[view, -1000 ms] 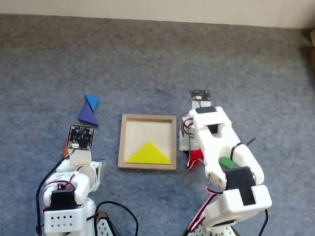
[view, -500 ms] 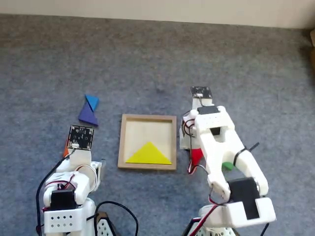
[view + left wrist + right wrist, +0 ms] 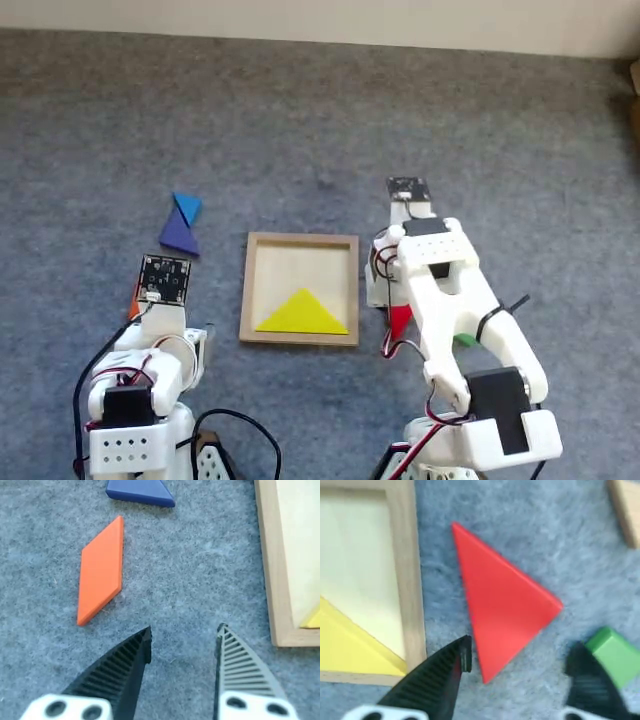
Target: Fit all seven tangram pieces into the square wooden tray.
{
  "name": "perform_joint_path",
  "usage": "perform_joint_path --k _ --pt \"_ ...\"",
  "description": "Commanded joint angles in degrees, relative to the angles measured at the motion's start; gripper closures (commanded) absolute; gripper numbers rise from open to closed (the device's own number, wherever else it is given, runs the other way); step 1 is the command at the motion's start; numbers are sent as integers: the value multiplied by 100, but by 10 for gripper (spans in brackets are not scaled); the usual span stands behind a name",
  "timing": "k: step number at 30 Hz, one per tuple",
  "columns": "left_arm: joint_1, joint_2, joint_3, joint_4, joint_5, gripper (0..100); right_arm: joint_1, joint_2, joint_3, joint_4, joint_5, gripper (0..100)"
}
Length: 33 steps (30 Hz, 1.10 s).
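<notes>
Hovering w/ jaws spread: right gripper (image 3: 520,655) over red triangle (image 3: 500,610), which lies flat on carpet (image 3: 520,520) just beside tray (image 3: 409,580). Piece prob. thin, stiff, light, smooth. Pinch across its edges near mid. Left gripper (image 3: 182,635) released too.

The table (image 3: 300,120) is covered in grey felt-like cloth, rough and fuzzy. The tray (image 3: 300,238) is bare pale wood, smooth and matt. The yellow triangle (image 3: 301,313) inside the tray, the red triangle (image 3: 502,612) just beside it and the orange parallelogram (image 3: 101,570) near it look smooth and evenly painted. The left gripper (image 3: 184,628) and right gripper (image 3: 520,652) are ribbed matt black plastic on white plastic bodies.
</notes>
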Motion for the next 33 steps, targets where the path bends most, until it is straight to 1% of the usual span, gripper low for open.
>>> perform_joint_path --k 1,8,12,16,23,33 --pt "-31 -286 119 26 53 787 -48 -4 -576 233 149 619" --pt "-31 -286 119 26 53 787 -75 1631 -2088 963 176 619" --pt "-31 -286 119 26 53 787 -198 1974 -2563 1051 176 619" --pt "-31 -286 119 26 53 787 -251 1974 -2440 1033 176 619" --pt "-31 -286 119 26 53 787 -233 1974 -1754 453 176 619" --pt "-31 -286 119 26 53 787 -224 2000 -1648 391 176 620"
